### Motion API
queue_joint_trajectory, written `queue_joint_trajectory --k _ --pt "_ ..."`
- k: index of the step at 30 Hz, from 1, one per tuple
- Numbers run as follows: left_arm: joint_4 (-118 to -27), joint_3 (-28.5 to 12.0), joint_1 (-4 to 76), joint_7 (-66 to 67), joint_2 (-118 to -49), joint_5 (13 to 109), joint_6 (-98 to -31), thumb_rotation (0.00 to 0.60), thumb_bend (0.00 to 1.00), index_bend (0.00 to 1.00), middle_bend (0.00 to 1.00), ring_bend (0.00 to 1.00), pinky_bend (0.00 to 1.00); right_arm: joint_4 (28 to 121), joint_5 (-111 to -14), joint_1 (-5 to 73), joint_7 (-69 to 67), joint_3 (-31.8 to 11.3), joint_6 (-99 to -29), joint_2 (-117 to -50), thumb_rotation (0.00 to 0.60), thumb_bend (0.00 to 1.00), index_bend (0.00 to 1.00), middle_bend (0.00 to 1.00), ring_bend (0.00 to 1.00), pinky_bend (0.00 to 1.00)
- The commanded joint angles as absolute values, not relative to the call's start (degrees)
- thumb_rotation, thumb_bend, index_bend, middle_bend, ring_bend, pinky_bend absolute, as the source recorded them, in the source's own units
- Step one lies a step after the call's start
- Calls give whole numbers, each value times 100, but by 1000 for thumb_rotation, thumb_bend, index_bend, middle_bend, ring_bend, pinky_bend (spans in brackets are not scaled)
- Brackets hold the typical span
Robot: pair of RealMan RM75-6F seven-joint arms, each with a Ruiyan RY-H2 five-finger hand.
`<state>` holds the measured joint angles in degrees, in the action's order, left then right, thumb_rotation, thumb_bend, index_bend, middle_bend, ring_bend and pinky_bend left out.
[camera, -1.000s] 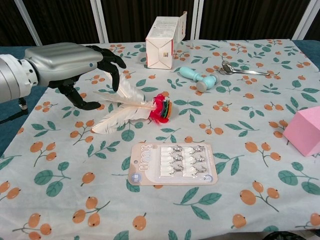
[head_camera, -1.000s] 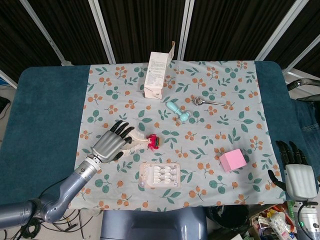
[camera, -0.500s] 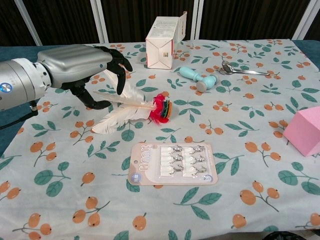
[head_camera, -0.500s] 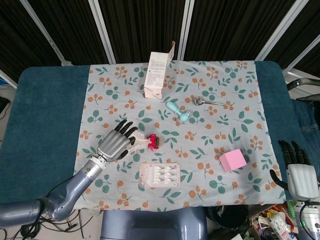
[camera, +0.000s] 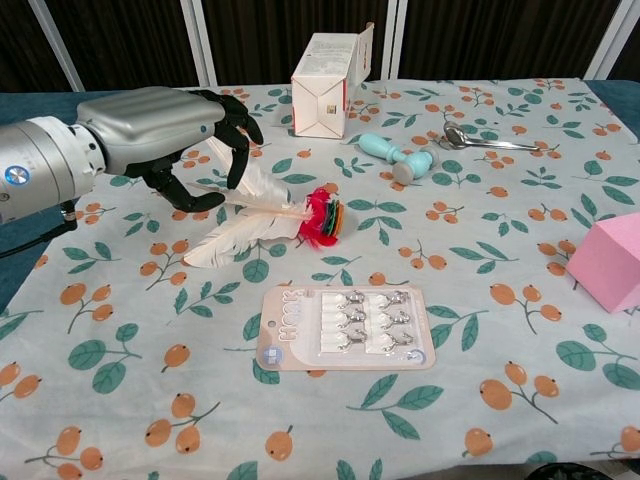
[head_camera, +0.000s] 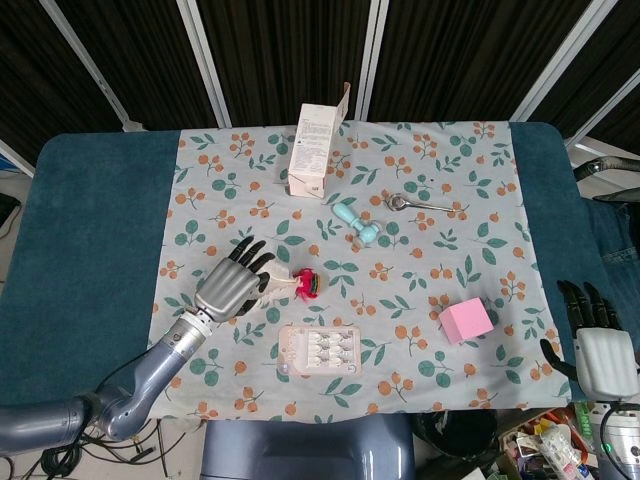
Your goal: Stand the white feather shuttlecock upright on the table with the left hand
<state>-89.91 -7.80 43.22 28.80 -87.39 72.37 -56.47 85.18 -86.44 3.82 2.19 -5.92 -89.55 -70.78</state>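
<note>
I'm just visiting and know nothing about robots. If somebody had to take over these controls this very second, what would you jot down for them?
Left hand: above the feather end of the white feather shuttlecock, fingers apart and curved down around the feathers, holding nothing that I can see.
Right hand: off at the table's right edge, holding nothing; whether its fingers are spread is hard to tell.
Shuttlecock: lying on its side on the flowered cloth, red base pointing toward the pink block, just behind the card of small hooks.
Done: the hand is in place for the grasp.
Left: close on it, lift, turn it base down, set it upright, let go.
</note>
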Motion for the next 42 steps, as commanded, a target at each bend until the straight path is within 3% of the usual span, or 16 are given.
queue_joint_trajectory --k 1,28,35,42 --pt "-8969 -754 4315 2880 -8740 7252 -5664 600 392 534 172 0 0 8519 -8644 380 215 -596 -8962 -7077 600 195 0 79 31 136" --pt "-9041 -912 4341 3032 -8684 7126 -5929 600 486 588 215 0 0 8508 -8651 393 186 -587 -8932 -7082 600 195 0 78 32 136" --pt "-9297 -1117 4474 3149 -8226 7158 -5888 600 486 588 214 0 0 8515 -8656 390 179 -588 -8942 -7079 600 195 0 78 31 136" --pt "-9713 -1285 4848 3587 -7460 7165 -5410 600 486 588 213 0 0 8521 -8654 395 198 -587 -8934 -7087 600 195 0 78 32 136"
